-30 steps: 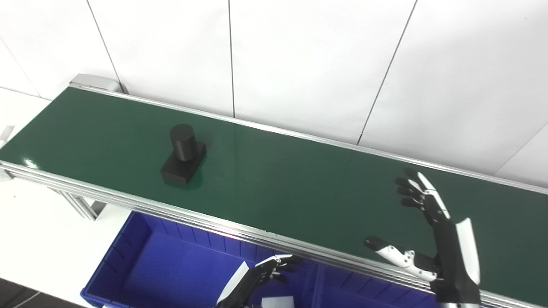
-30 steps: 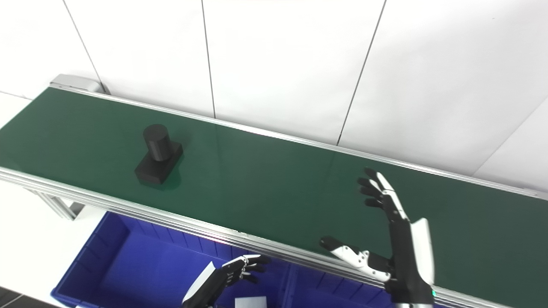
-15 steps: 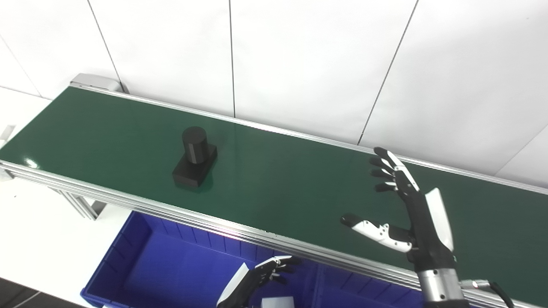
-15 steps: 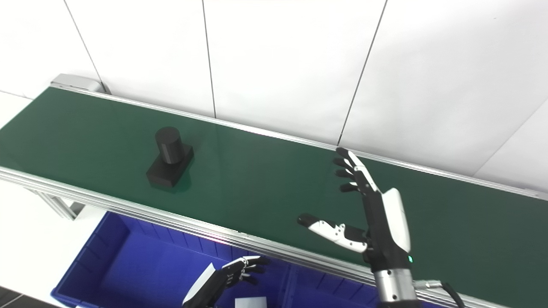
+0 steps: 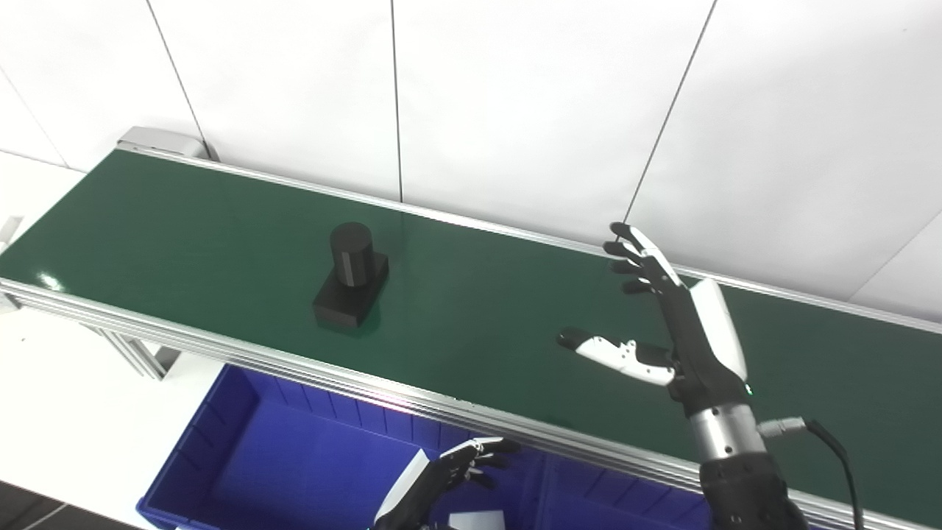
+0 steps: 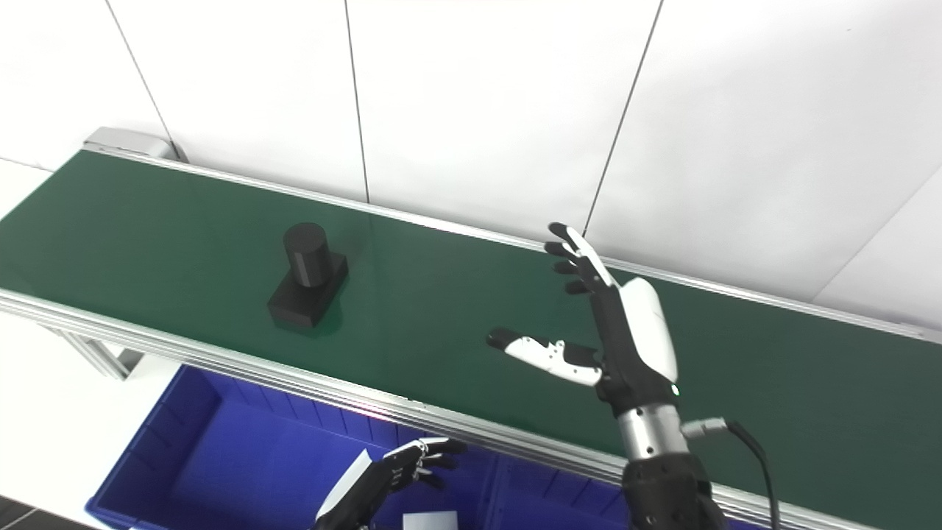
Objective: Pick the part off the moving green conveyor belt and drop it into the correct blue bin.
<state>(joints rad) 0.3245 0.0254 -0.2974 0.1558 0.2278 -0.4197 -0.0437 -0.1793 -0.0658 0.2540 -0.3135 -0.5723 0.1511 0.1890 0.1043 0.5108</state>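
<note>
A black part (image 5: 350, 277), an upright cylinder on a rectangular base, stands on the green conveyor belt (image 5: 184, 228) left of centre. My right hand (image 5: 666, 316) is raised over the belt well to the right of the part, open, fingers pointing up and away and thumb stretched left towards it. Nothing is in that hand. My left hand (image 5: 449, 475) hangs low below the belt's near rail, over the blue bin (image 5: 243, 449), fingers loosely curled and holding nothing.
An aluminium rail (image 5: 383, 390) runs along the belt's near edge, with a matching rail at the far edge against the white wall panels. A white piece (image 5: 477, 520) lies in the bin near my left hand. A divider (image 5: 541, 489) splits the blue bin into compartments.
The black part has ridden the belt to the right. My right hand has risen and moved left and farther over the belt, staying open. The left hand has not moved.
</note>
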